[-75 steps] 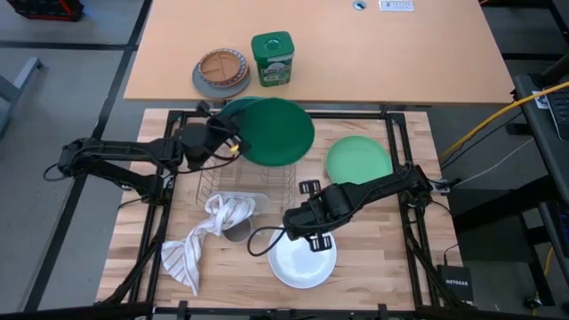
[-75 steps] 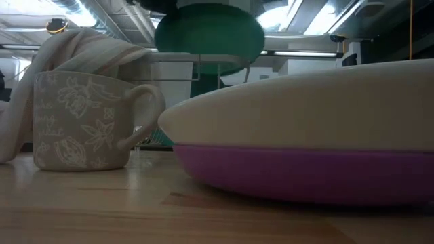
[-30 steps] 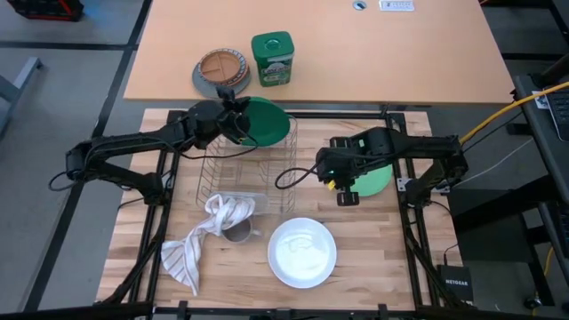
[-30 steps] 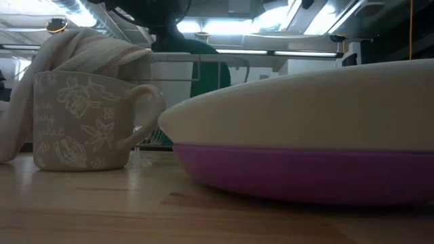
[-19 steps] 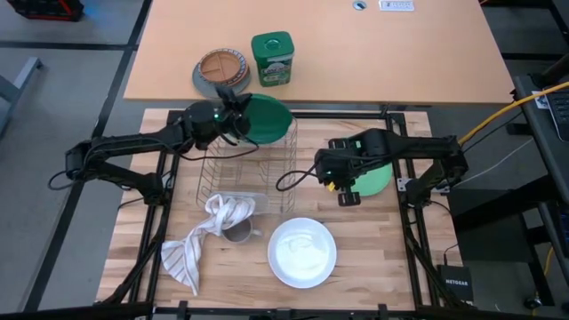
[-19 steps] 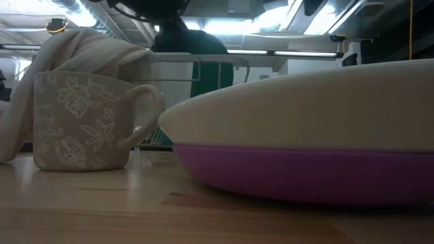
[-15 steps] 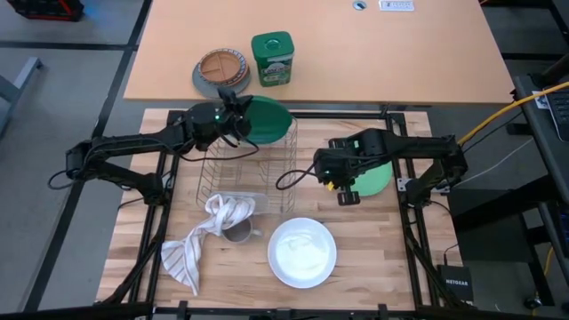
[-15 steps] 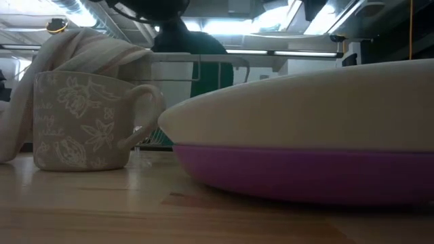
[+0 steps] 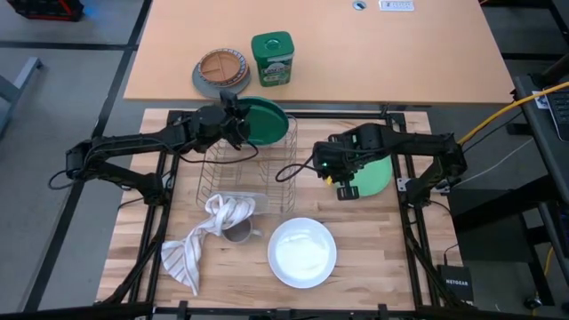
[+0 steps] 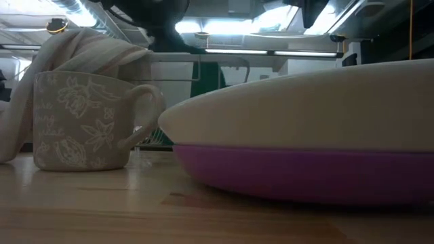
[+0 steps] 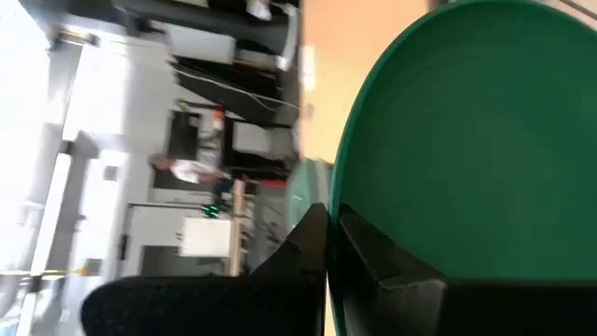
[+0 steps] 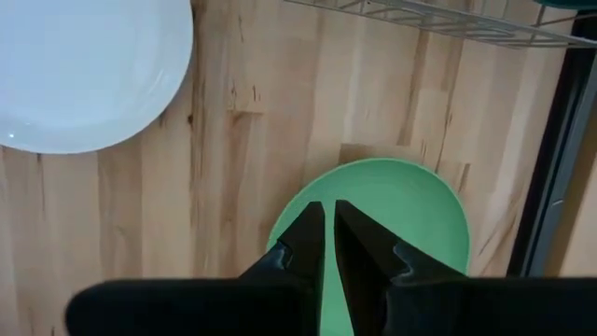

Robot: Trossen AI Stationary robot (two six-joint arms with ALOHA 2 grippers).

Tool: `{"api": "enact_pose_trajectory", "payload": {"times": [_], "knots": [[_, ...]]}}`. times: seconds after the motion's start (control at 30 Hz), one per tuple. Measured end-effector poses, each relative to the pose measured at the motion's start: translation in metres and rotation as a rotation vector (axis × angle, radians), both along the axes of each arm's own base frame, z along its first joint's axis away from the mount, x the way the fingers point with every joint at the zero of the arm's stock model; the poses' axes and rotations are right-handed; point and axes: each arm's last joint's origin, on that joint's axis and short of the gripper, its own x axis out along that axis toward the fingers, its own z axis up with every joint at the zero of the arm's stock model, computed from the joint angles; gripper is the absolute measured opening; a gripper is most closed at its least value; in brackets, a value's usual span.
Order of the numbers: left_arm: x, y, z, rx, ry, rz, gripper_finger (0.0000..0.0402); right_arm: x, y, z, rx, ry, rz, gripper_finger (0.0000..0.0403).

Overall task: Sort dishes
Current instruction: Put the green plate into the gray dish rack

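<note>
The left gripper clenched the dark plate's rim, holding it on edge above the rack, likely for slotting. The right gripper, jaws nearly closed and empty, hovered over the light plate on the tabletop.

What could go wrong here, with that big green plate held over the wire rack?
The left gripper pinches the dark green plate by its rim only, so it might slip or miss the wire rack. The right gripper hangs over the lighter green plate, fingers nearly together, and might bump it.
</note>
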Motion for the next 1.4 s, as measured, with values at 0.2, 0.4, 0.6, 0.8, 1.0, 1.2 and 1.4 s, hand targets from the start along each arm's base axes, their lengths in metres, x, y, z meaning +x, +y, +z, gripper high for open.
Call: {"api": "enact_pose_trajectory", "payload": {"times": [0.2,0.4,0.6,0.8,1.0,1.2,1.4], "knots": [[-0.001,0.000,-0.011,-0.074,0.055,0.017,0.0000,0.000,-0.014,0.000,0.007,0.004,-0.013,0.0032],[0.004,0.000,-0.015,-0.116,0.048,-0.059,0.0002,0.002,-0.028,0.000,0.007,-0.015,-0.063,0.0032],[0.012,0.007,-0.024,-0.157,0.051,-0.091,0.0022,0.004,-0.032,0.001,0.024,-0.040,-0.073,0.0032],[0.016,0.015,-0.034,-0.228,-0.005,-0.034,0.0062,0.004,-0.031,0.001,0.034,-0.039,-0.068,0.0032],[0.015,0.017,-0.035,-0.266,-0.056,-0.005,0.0122,0.004,-0.031,0.001,0.035,-0.038,-0.068,0.0032],[0.019,0.012,-0.029,-0.252,-0.123,-0.028,0.0163,0.003,-0.031,0.000,0.039,-0.030,-0.067,0.0032],[0.021,0.013,-0.023,-0.188,-0.166,-0.004,0.0178,0.003,-0.031,0.000,0.040,-0.030,-0.067,0.0032]]}}
